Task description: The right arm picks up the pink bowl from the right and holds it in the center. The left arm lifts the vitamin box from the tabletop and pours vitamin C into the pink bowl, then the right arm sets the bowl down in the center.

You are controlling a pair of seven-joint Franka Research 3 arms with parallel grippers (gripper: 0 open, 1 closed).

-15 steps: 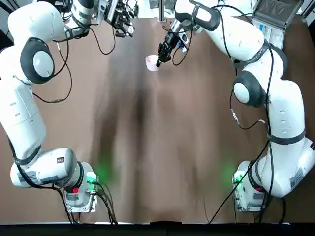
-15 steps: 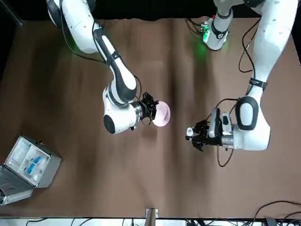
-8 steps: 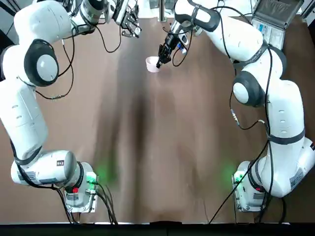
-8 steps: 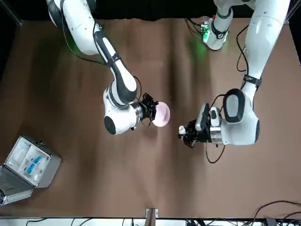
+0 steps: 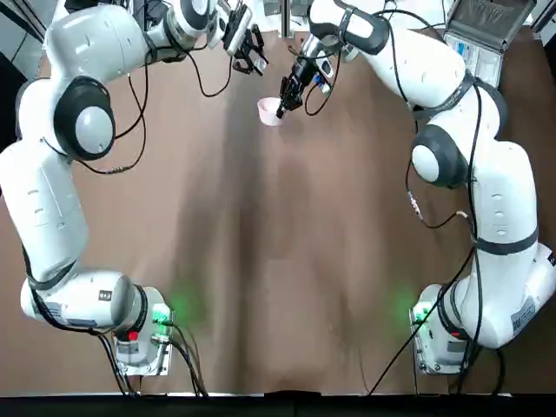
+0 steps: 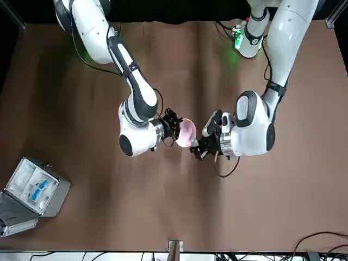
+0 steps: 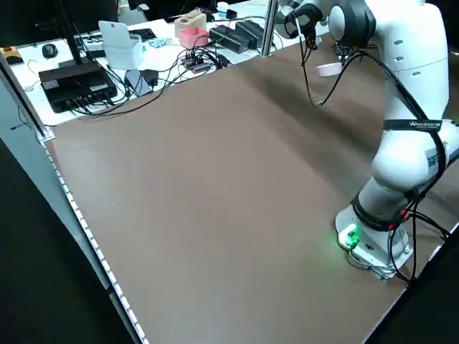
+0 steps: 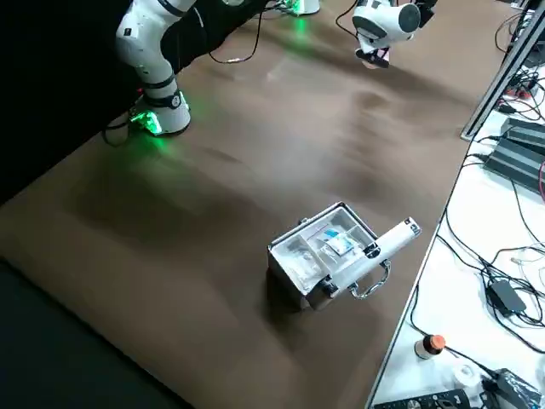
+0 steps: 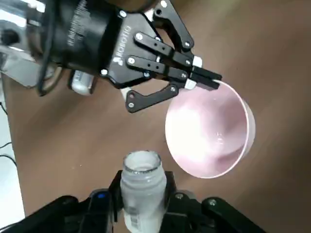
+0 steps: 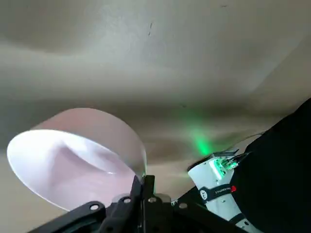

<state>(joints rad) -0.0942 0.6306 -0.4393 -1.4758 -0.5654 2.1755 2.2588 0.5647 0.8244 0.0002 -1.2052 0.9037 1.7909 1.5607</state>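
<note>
My right gripper (image 6: 175,128) is shut on the rim of the pink bowl (image 6: 187,132) and holds it tilted above the tabletop (image 6: 163,206), far from the bases near the centre line. The right wrist view shows the bowl (image 10: 73,155) pinched at its edge. My left gripper (image 6: 202,148) is just beside the bowl, shut on the vitamin box (image 9: 141,187), a small whitish open-mouthed container. Its mouth points toward the bowl (image 9: 209,136) with a short gap to the rim. From overhead the left gripper (image 5: 250,50) sits left of the bowl (image 5: 268,111).
An open grey case (image 8: 328,256) with blue-white contents lies at the table's far right corner (image 5: 482,35). Cables and boxes sit on a white bench (image 7: 129,54) beyond the table's far edge. Bare brown tabletop stretches between the bases and the grippers.
The left arm has swung right, bringing the vitamin box from well left of the bowl to just beside its rim. The right gripper and bowl have stayed in place.
</note>
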